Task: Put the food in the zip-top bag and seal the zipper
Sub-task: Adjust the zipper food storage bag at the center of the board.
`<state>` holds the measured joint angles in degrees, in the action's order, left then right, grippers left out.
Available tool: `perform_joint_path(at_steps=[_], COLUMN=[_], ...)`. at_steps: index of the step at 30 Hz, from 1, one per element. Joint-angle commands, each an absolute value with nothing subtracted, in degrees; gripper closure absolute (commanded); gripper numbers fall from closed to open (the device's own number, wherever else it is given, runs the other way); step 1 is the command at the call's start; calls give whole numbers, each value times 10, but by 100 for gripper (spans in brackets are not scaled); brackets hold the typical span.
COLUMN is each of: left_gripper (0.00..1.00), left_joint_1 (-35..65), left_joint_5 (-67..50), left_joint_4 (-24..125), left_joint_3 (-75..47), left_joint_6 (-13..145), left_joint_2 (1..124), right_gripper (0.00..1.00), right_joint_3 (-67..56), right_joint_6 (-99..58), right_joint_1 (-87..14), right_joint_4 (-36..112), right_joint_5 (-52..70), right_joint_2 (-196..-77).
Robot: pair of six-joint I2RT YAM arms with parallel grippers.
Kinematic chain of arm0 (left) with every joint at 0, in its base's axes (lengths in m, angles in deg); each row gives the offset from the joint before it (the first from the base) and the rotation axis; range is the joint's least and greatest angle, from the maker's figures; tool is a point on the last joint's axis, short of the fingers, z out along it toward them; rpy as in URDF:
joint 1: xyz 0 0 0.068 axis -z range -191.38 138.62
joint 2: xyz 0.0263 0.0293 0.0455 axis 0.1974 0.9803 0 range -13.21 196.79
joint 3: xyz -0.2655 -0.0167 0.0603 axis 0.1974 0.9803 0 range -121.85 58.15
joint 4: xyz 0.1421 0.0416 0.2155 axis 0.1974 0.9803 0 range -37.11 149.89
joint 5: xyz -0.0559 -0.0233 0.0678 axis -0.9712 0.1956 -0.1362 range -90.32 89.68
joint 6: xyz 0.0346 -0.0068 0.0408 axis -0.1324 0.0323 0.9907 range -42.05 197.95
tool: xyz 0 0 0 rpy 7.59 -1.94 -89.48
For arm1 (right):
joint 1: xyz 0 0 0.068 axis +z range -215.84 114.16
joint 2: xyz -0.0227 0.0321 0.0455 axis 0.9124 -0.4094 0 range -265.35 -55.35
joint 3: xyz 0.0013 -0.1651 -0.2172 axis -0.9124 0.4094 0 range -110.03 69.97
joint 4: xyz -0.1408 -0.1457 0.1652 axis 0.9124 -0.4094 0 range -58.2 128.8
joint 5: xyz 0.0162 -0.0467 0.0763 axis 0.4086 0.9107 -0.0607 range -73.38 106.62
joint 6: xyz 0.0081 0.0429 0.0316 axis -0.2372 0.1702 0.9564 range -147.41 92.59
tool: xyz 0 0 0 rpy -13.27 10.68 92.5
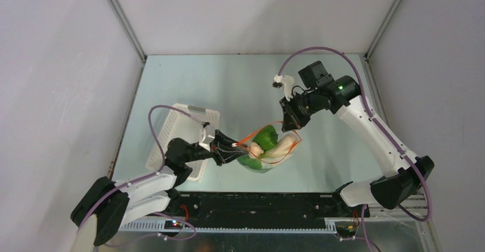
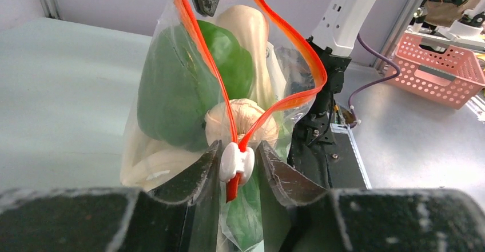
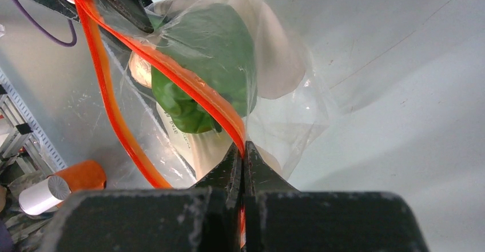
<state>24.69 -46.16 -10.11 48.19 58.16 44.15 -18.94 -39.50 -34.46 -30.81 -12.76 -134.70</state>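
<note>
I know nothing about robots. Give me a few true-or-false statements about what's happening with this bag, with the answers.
1. The food is inside the zip-top bag. True.
2. The zipper is sealed all along. False: the mouth gapes open.
3. The right gripper pinches the zipper. True.
4. The left gripper holds a mushroom. False: it straddles the white slider at the zipper's end.
</note>
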Motion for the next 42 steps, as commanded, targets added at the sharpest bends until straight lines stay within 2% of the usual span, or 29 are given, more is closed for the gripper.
perform_joint_path(at_steps=[1, 5, 8, 11, 13, 14, 16, 23, 26, 30, 31, 33, 35, 37, 42], left_gripper=[68, 61, 61, 66, 77, 92, 99, 100, 100, 100, 100, 100, 100, 100, 100], left_joint_1=[243, 243, 243, 243, 243, 242, 243, 243, 243, 251, 256, 266, 276, 286, 304], left_joint_5=[-467, -465, -467, -475, -482, -482, -487, -502, -500, -477, -472, -454, -454, -452, -451], left_joint_4=[-142, -142, -146, -159, -170, -171, -176, -211, -144, 70, 132, 195, 217, 230, 288], left_joint_3=[490, 489, 489, 489, 484, 482, 476, 471, 446, 357, 331, 306, 299, 299, 291], left_joint_6=[571, 566, 563, 554, 549, 547, 538, 521, 533, 588, 600, 631, 661, 676, 722], left_joint_2=[441, 449, 459, 465, 467, 469, 474, 471, 459, 444, 441, 437, 428, 417, 390], right_gripper=[100, 100, 100, 100, 100, 100, 100, 100, 100, 74, 58, 42, 32, 28, 23], right_joint_3=[-191, -188, -188, -187, -186, -185, -181, -160, -141, -121, -118, -113, -106, -97, -76], right_joint_6=[-391, -388, -387, -387, -387, -386, -384, -355, -353, -354, -356, -359, -365, -375, -447], right_joint_1=[-345, -345, -346, -347, -347, -347, -347, -373, -376, -375, -374, -370, -367, -362, -301], right_joint_4=[-306, -305, -304, -304, -305, -305, -304, -276, -261, -241, -236, -218, -191, -158, -79], right_joint_5=[-129, -129, -129, -131, -130, -128, -126, -104, -103, -89, -88, -83, -84, -93, -138], right_joint_2=[-1325, -1322, -1319, -1317, -1318, -1318, -1317, -1290, -1272, -1245, -1233, -1212, -1188, -1161, -1123])
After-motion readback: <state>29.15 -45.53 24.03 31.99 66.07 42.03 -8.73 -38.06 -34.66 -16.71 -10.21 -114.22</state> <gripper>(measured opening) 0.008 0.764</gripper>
